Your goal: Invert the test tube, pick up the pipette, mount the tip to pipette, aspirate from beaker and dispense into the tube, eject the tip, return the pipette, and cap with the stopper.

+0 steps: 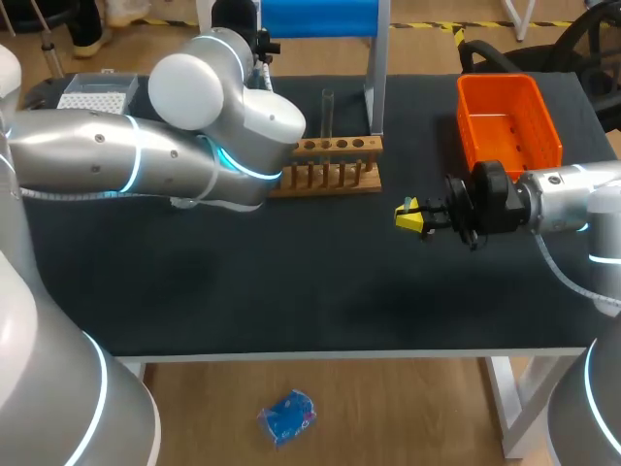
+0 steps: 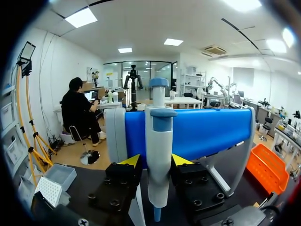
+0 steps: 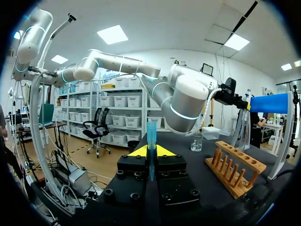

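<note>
A white pipette with a blue top hangs on the blue stand at the table's back. My left gripper is around its body, with both yellow tips lying against its sides. In the head view that gripper shows past the end of my left arm. The clear test tube stands upright in the wooden rack. My right gripper hovers right of the rack. It is shut on a slim blue pipette tip, whose wide end points up. A beaker stands left of the rack.
An orange bin sits at the back right, just behind my right arm. A white tip box stands at the back left corner. My left arm's elbow hangs over the table left of the rack.
</note>
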Action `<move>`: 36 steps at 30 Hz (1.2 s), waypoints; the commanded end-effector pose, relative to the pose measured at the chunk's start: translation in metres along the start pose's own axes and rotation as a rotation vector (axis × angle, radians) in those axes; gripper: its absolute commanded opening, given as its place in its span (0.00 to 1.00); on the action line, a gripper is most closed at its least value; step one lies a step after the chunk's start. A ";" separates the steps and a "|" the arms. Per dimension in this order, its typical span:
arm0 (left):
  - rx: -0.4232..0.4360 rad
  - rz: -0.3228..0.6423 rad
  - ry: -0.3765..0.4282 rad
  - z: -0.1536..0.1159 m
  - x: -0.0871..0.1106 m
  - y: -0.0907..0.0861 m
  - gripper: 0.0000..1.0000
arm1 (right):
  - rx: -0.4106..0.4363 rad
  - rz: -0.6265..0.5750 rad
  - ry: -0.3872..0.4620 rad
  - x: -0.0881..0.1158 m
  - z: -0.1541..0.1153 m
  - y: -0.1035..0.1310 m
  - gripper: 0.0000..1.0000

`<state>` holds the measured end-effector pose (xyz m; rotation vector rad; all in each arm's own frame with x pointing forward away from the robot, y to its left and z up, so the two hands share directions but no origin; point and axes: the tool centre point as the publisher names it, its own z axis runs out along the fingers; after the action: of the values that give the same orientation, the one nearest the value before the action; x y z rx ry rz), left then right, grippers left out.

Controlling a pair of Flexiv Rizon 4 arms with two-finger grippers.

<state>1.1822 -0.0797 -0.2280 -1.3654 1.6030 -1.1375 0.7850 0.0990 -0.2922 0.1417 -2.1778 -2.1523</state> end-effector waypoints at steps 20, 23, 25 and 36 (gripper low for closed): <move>0.008 -0.028 -0.040 0.004 0.002 0.002 0.00 | 0.000 -0.001 0.000 0.000 -0.001 0.000 0.00; 0.012 -0.030 -0.043 0.001 0.002 0.000 0.00 | 0.000 -0.001 0.000 0.000 -0.001 0.000 0.00; 0.020 -0.030 -0.046 -0.002 0.002 -0.001 0.00 | 0.000 -0.001 0.000 0.000 -0.001 0.000 0.00; 0.051 -0.005 -0.044 -0.014 0.002 -0.023 0.00 | 0.000 -0.001 0.000 0.000 -0.001 0.000 0.00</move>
<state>1.1788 -0.0818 -0.2078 -1.3513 1.5191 -1.1363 0.7850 0.0990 -0.2922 0.1418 -2.1778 -2.1523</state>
